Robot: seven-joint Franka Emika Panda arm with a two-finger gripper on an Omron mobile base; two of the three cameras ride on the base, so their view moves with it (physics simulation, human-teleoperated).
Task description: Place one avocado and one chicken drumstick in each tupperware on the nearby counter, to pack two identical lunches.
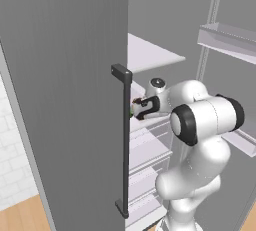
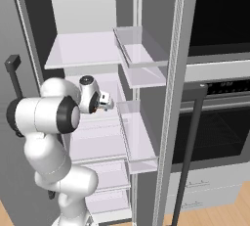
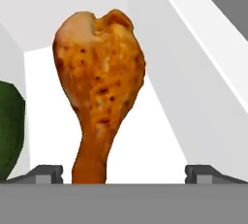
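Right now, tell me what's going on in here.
The robot arm has reached into the open fridge, with its gripper at a middle shelf. In the hand view the jaws stand wide open on either side of a chicken drumstick, whose thin bone end points toward the hand; nothing is gripped yet. The dark green avocado lies beside the drumstick at the edge of that view. It looks about to close on one of them.

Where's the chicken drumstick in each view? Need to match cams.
Left base view: hidden behind the fridge door, by the claw.
Right base view: hidden behind the hand.
Hand view: chicken drumstick centre, thin end nearest, between the open claw's tips.
Shared landmark: the white fridge shelf.
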